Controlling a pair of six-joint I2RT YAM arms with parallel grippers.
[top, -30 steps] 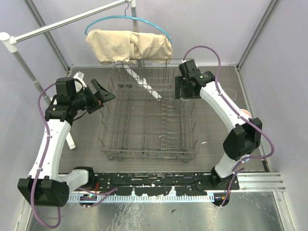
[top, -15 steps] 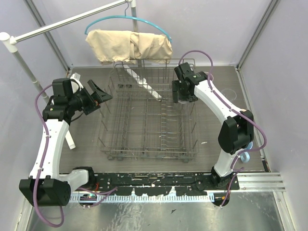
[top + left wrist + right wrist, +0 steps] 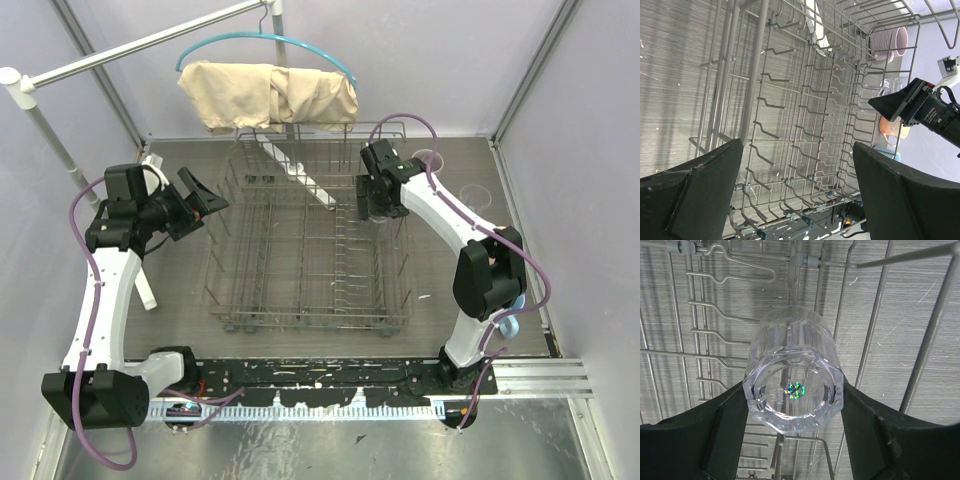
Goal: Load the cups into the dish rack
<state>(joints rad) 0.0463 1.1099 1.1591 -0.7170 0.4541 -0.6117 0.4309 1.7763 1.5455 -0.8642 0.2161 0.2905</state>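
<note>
The grey wire dish rack (image 3: 300, 322) fills the middle of the table. My right gripper (image 3: 378, 205) hangs over its back right part, shut on a clear glass tumbler (image 3: 792, 385); the tumbler's base faces the right wrist camera, and rack wires (image 3: 936, 320) lie below it. My left gripper (image 3: 205, 195) is open and holds nothing at the rack's left side, looking across the tines (image 3: 752, 85). Beyond the rack's right wall stand a mauve-pink mug (image 3: 888, 42), a second clear tumbler (image 3: 880, 86), a peach mug (image 3: 892, 129) and a light blue mug (image 3: 510, 322).
A teal hanger with a beige cloth (image 3: 270, 95) hangs over the rack's back edge. A white rail stand (image 3: 40, 130) rises at the far left. A white strip (image 3: 290, 165) lies in the rack's back. Purple cables loop off both arms.
My right arm has lowered the tumbler over the rack, uncovering the pink mug behind it. My left gripper has drawn slightly left, away from the rack.
</note>
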